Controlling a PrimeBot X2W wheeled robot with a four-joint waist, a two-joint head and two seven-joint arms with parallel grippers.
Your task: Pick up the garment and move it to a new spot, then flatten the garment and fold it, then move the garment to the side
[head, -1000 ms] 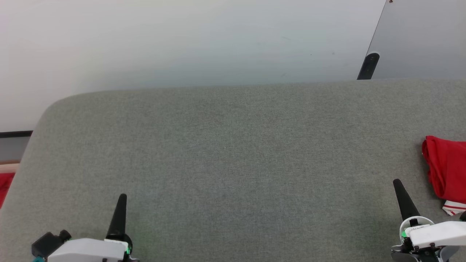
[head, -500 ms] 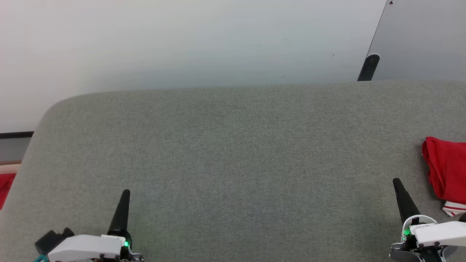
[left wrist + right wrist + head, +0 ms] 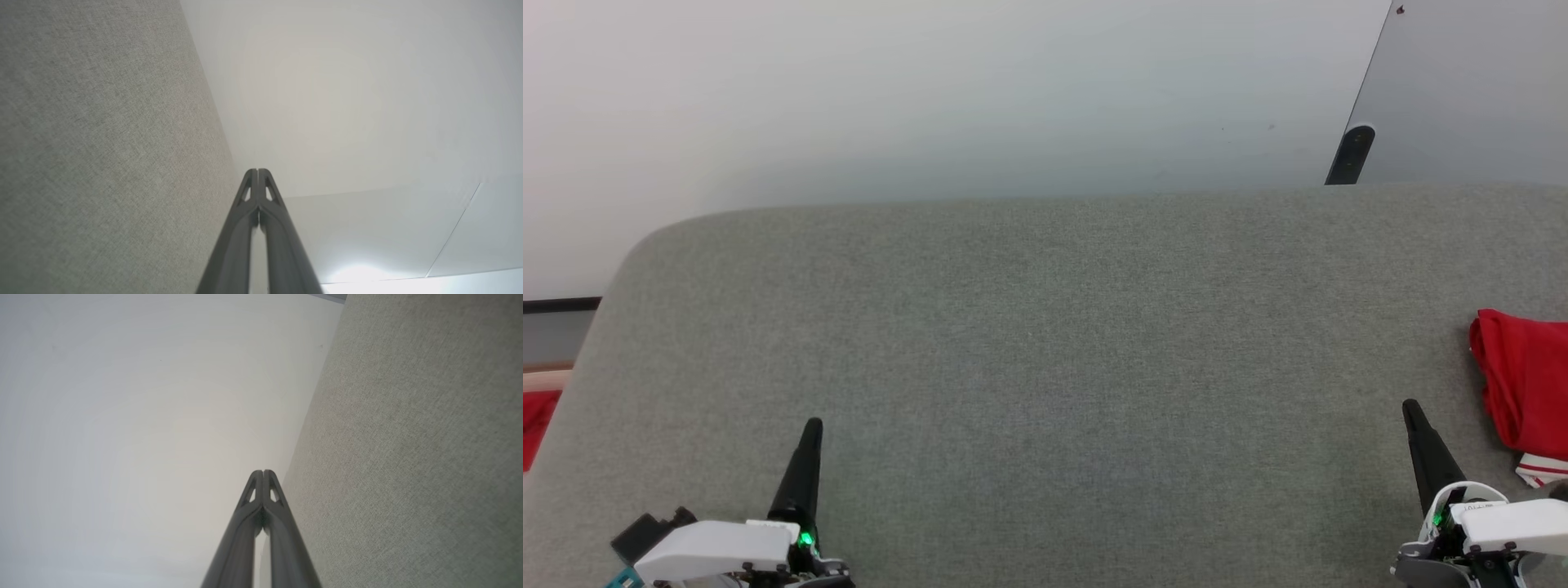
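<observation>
Head view: the folded red jersey garment with white-and-red striped trim (image 3: 1521, 384) lies at the right edge of the grey fabric-covered surface (image 3: 1045, 327), just right of the right end effector (image 3: 1410, 408) and well apart from the left end effector (image 3: 813, 426). No writing on it is legible. A plain red cloth scrap (image 3: 534, 416) lies past the surface's left edge

Left wrist view: the left end effector's fingers are pressed together and empty, with the surface alongside

Right wrist view: the right end effector's fingers are likewise together, gripping nothing
</observation>
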